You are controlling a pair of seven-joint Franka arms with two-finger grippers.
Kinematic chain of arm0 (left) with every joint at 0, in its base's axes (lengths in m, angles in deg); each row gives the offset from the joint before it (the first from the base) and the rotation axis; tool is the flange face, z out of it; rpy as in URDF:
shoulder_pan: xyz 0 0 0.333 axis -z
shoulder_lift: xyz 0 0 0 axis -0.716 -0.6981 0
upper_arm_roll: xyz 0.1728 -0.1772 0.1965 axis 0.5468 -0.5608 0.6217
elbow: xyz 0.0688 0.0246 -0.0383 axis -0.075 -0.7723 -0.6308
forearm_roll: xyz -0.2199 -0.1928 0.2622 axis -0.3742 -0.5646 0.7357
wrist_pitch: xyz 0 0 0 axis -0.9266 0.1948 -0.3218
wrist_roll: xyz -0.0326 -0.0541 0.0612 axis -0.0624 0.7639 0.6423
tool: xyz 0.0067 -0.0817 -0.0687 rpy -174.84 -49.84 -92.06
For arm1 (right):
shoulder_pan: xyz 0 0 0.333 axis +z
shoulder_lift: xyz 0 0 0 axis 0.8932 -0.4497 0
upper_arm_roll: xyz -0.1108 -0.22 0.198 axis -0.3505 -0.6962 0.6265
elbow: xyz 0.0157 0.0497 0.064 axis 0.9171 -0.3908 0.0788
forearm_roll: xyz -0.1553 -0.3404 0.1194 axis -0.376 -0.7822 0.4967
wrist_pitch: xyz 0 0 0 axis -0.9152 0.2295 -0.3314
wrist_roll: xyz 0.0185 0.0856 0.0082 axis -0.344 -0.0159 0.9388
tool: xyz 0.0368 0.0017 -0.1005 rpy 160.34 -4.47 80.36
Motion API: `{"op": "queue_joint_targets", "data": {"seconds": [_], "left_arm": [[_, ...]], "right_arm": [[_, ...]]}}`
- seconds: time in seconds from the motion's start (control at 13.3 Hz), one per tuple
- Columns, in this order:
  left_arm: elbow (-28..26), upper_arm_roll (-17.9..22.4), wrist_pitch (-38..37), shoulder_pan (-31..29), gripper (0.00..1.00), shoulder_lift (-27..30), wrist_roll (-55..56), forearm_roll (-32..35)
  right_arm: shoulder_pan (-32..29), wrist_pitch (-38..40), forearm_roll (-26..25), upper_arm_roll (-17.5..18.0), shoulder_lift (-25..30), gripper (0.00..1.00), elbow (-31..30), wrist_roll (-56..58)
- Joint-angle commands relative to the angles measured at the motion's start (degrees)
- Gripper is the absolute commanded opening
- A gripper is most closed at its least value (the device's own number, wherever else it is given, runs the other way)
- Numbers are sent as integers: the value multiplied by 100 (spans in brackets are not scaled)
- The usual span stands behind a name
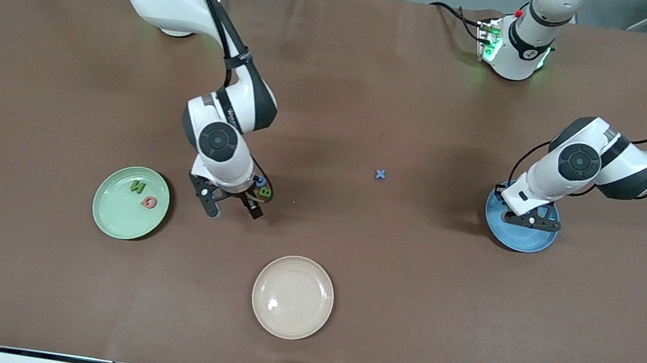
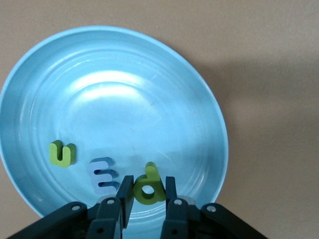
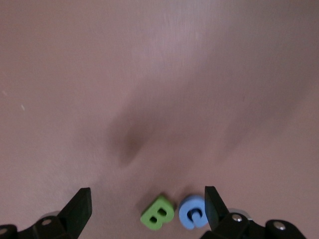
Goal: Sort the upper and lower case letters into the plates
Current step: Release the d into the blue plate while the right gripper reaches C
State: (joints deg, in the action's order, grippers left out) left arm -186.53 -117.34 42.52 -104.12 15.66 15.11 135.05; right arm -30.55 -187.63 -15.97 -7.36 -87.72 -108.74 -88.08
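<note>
- The beige plate (image 1: 292, 297) lies on the worktop (image 1: 405, 319), nearest the front camera.
- Mint plate (image 1: 130, 202), holding N (image 1: 137, 186) and Q (image 1: 149, 202), lies farther off, toward the right arm's end.
- Blue plate (image 2: 114, 119), holding u (image 2: 62, 153) and m, with d (image 2: 149, 185) still in the left gripper, lies toward the left arm's end.
- B (image 3: 158, 213) and G lie side by side, farther than the beige plate.

blue plate (image 1: 520, 236) half hidden under left tool (image 1: 530, 222)

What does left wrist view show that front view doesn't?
Only the left wrist view: inside the blue plate lie a green u and a blue m, and the left gripper is shut on a green d.

Only the front view: the green plate, the beige plate, a loose blue x, and the right gripper open above the table.

Both: the blue plate under the left gripper.
</note>
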Motion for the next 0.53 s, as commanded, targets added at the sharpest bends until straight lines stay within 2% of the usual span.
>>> {"op": "queue_joint_targets", "data": {"seconds": [0.0, 0.45], "left_arm": [[-77, -72, 152, -120, 14, -93, -44, 287], [-50, 129, 311, -102, 15, -269, -44, 542]], "right_arm": [[154, -97, 49, -55, -49, 100, 11, -555], [190, -106, 66, -55, -58, 100, 19, -1954]]}}
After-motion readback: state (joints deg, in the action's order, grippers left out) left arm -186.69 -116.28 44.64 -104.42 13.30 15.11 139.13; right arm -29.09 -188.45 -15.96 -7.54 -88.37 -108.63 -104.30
